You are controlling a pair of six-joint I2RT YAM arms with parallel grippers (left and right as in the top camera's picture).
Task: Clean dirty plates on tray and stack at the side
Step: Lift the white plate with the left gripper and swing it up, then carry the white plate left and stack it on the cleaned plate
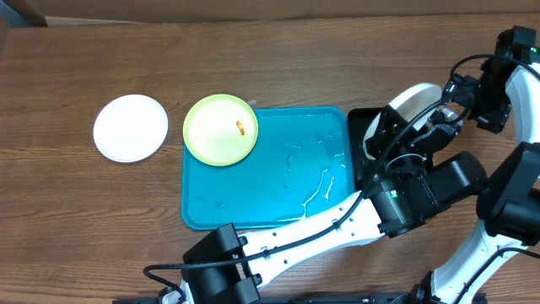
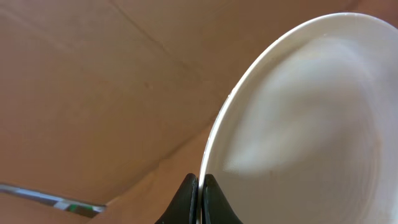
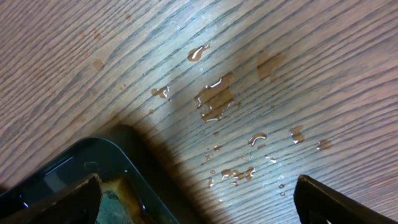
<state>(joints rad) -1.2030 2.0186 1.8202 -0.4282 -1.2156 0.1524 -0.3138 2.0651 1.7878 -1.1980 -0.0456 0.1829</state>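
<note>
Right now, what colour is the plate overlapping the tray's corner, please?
The plate is pale yellow-green; overhead view.

A dark brown wood-grain tabletop [image 1: 278, 51] fills the overhead view under even light. Small water droplets [image 3: 214, 99] glisten on its grain. Creased tan cardboard [image 2: 93, 93] rises behind, and a tan piece [image 1: 21, 12] sits at the far left corner.

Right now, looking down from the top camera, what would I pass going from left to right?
white plate → green plate → blue tray beneath it → black tray → held-up white plate
</note>
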